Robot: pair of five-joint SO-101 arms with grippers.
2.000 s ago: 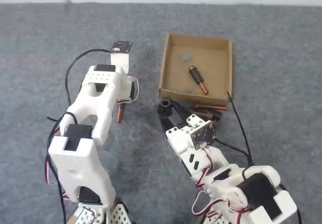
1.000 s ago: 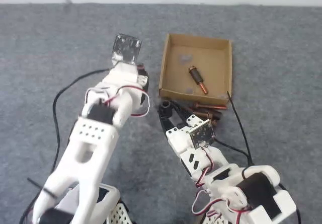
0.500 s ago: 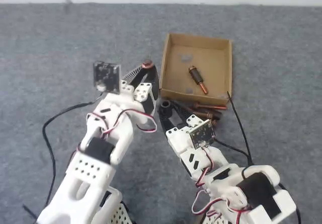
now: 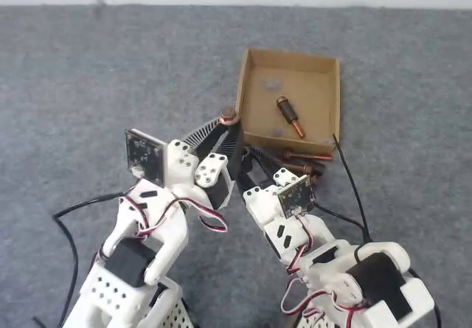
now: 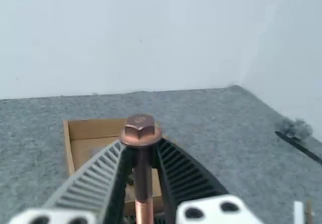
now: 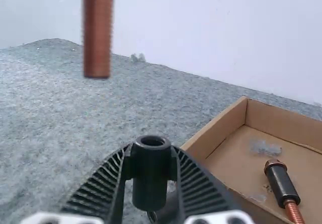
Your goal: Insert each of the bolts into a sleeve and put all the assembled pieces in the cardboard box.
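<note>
The cardboard box (image 4: 318,92) holds one assembled piece (image 4: 289,116); the left gripper (image 5: 141,147) clamps a bolt (image 5: 140,131), the right gripper (image 6: 151,157) a sleeve (image 6: 150,176).

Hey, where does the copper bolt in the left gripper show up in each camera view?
High view: bolt head-up in the left gripper, beside the cardboard box's corner nearest the arms.
Left wrist view: mid-picture, box behind.
Right wrist view: shaft hanging above the sleeve.
Shared landmark: the cardboard box.
</note>
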